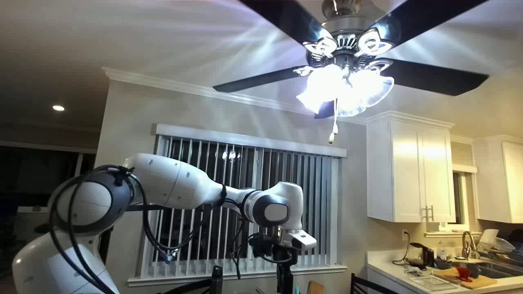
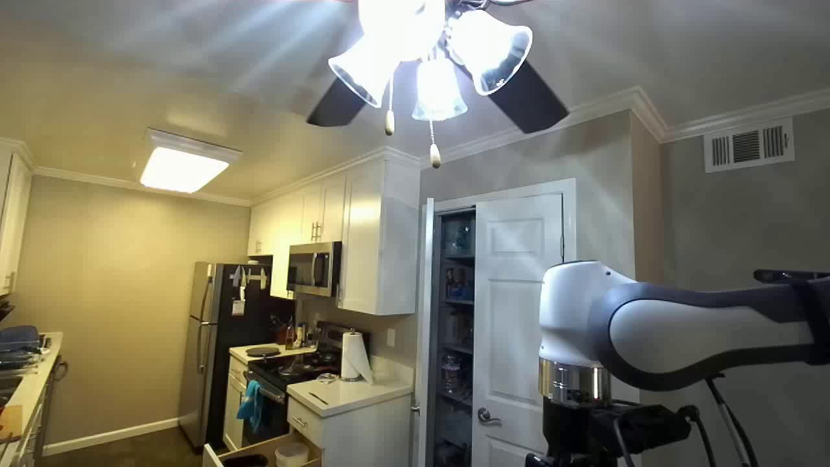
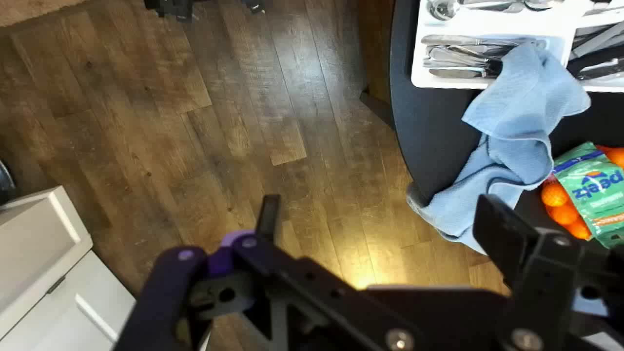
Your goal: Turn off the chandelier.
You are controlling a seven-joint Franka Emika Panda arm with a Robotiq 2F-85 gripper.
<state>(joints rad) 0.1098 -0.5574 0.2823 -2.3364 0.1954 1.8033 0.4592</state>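
Note:
The chandelier (image 1: 346, 87) is a ceiling-fan light with lit, glaring glass shades and dark blades. It also shows at the top of an exterior view (image 2: 439, 91), its upper part cut off. Two pull chains with small pale knobs hang below the shades, one knob (image 2: 435, 155) lower than its neighbour (image 2: 390, 122). The chain knobs (image 1: 331, 136) also show in an exterior view. My gripper (image 1: 284, 277) points down, well below the chandelier and apart from the chains. In the wrist view my gripper (image 3: 378, 214) has its fingers wide apart with nothing between them. The chandelier is out of the wrist view.
In the wrist view a dark round table (image 3: 438, 141) bears a cutlery tray (image 3: 492, 84), a blue towel (image 3: 516, 141) and a bag of oranges (image 3: 597, 190). A window with blinds (image 1: 245, 204) stands behind the arm. White cabinets (image 1: 410, 171) and a pantry door (image 2: 519, 292) are farther off.

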